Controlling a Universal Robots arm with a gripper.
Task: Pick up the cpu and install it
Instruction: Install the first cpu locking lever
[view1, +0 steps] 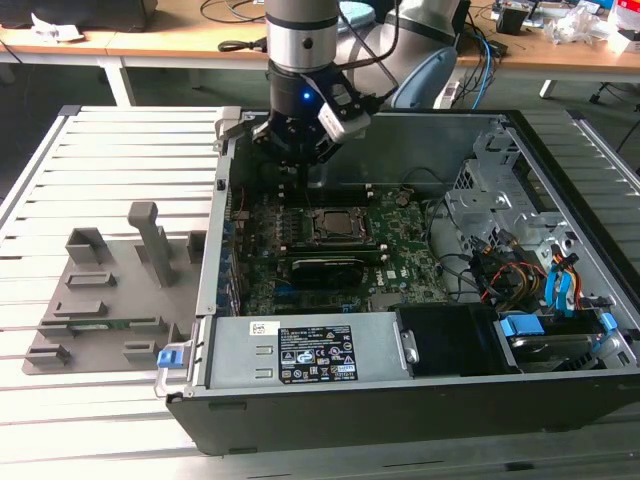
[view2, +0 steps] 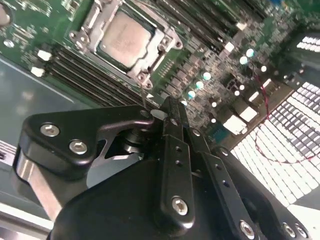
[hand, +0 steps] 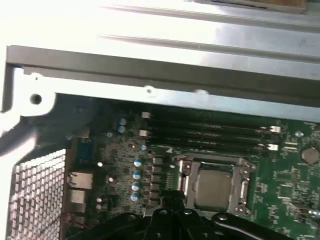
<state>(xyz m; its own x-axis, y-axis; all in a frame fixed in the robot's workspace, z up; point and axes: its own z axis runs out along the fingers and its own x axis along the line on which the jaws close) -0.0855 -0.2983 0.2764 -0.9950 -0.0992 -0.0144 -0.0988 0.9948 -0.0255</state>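
Observation:
The cpu (view2: 124, 40), a dull silvery square, lies flat inside the metal socket frame (view2: 150, 62) on the green motherboard (hand: 280, 185). It also shows in the first wrist view, cpu (hand: 212, 187), and in the exterior view, cpu (view1: 335, 225). My gripper (view1: 302, 178) hangs above the board just behind the socket, toward the case's back wall, apart from the chip. In the second wrist view its black fingers (view2: 172, 130) are pressed together with nothing between them.
The open computer case (view1: 560, 200) lies on a slatted metal table. Black memory slots (hand: 210, 132) run beside the socket. A power supply (view1: 300, 350) and drive bays with cables (view1: 530, 270) fill the front and the exterior view's right. A grey fixture tray (view1: 100, 300) sits at the exterior view's left.

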